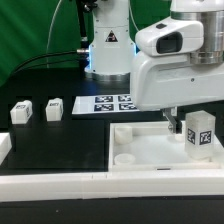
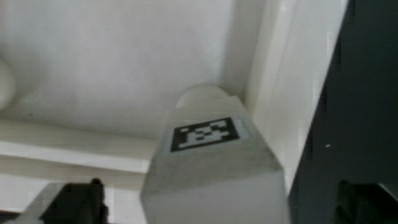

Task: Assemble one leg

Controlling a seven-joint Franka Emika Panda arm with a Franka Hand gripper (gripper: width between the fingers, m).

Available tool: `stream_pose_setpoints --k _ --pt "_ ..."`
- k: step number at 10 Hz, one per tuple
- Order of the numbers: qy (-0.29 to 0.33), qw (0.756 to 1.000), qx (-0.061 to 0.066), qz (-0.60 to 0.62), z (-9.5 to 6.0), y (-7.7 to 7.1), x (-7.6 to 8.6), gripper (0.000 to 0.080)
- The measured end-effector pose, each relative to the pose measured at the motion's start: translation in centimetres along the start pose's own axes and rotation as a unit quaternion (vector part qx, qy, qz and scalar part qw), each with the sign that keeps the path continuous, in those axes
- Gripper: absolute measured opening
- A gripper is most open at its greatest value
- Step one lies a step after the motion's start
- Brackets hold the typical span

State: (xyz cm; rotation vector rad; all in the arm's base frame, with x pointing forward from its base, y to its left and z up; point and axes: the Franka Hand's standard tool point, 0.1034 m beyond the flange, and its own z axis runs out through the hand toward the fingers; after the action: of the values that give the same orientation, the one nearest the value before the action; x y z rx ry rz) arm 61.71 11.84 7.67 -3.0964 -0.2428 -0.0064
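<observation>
A white leg (image 1: 200, 134) with a square marker tag stands upright at the near corner of the white tray (image 1: 150, 152) on the exterior view's right. My gripper (image 1: 192, 124) hangs over it and straddles it. In the wrist view the leg (image 2: 214, 150) runs between the two dark fingertips (image 2: 80, 202), with a gap on each side, so the jaws stand open around it and do not touch it. The tray's inner floor and rim (image 2: 107, 70) lie behind the leg. Two more legs (image 1: 20, 112) (image 1: 53, 109) lie on the black table on the exterior view's left.
The marker board (image 1: 112, 103) lies behind the tray, in front of the arm's base (image 1: 108, 45). A white part (image 1: 3, 148) pokes in at the exterior view's left edge. A white ledge (image 1: 60, 185) runs along the front.
</observation>
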Motion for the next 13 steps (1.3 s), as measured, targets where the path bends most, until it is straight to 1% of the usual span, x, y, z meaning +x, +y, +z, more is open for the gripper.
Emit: stream_pose_setpoints --k 1,2,4,6,9,11,12,13 --pt "0.0 1.0 0.0 0.0 0.0 0.01 0.0 0.0626" --pt "0.0 1.0 0.0 0.0 0.0 0.01 0.0 0.0626" --pt "0.0 1.0 0.0 0.0 -0.01 0.06 0.01 0.0287" --pt "0.0 1.0 0.0 0.003 0.01 0.09 0.0 0.0291" --pt "0.0 0.999 0.001 0.041 0.01 0.1 0.0 0.0291" --pt "0.0 0.985 0.007 0.174 0.04 0.22 0.0 0.0291" --pt "0.0 0.977 0.01 0.211 0.06 0.28 -0.01 0.0292" --pt "0.0 0.961 0.013 0.275 0.1 0.36 0.01 0.0292"
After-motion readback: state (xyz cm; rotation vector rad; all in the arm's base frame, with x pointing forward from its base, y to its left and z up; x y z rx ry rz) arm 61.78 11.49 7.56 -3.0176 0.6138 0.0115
